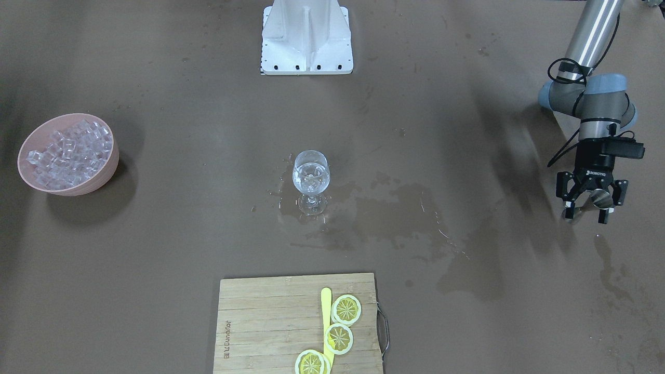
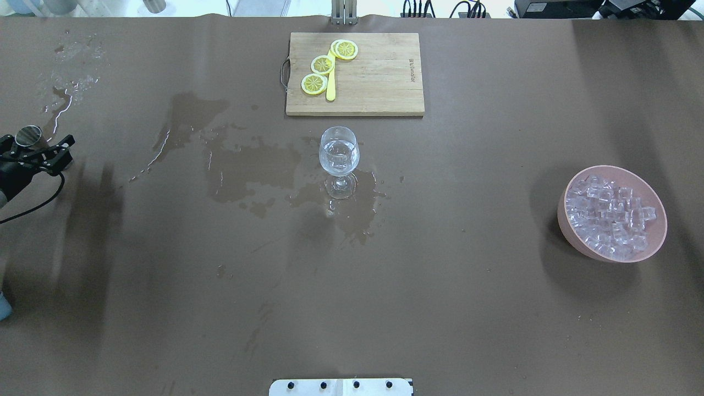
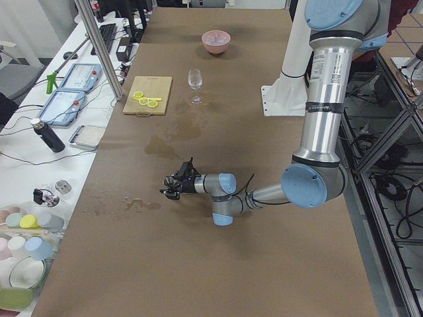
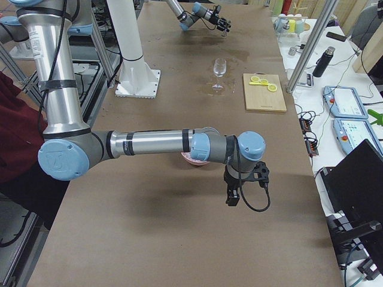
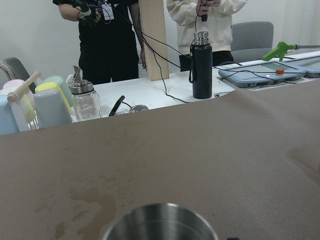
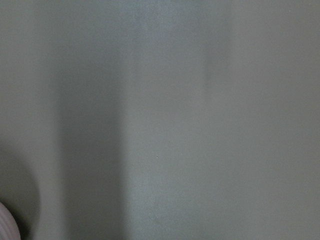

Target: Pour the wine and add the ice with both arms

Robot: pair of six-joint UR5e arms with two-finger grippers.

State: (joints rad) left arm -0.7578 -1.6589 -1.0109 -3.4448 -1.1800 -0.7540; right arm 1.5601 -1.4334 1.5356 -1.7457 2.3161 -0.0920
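left gripper (image 1: 587, 209), front view: opening around a steel cup (image 1: 598, 198), well apart from the wine glass (image 1: 311, 179) mid-table; wine (image 1: 310, 174) sits in it. overhead: ice (image 2: 610, 217) heaped in pink bowl (image 2: 567, 226), at the far end from that claw. right side view: right gripper (image 4: 235, 189) near the bowl, nearer arm; grip unreadable.

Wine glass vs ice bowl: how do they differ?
The wine glass is clear and stemmed; the pink bowl is opaque and stemless. The glass holds clear liquid; the bowl is heaped with ice cubes. The glass stands in a wet patch; the bowl's spot looks dry. Both are open-topped.
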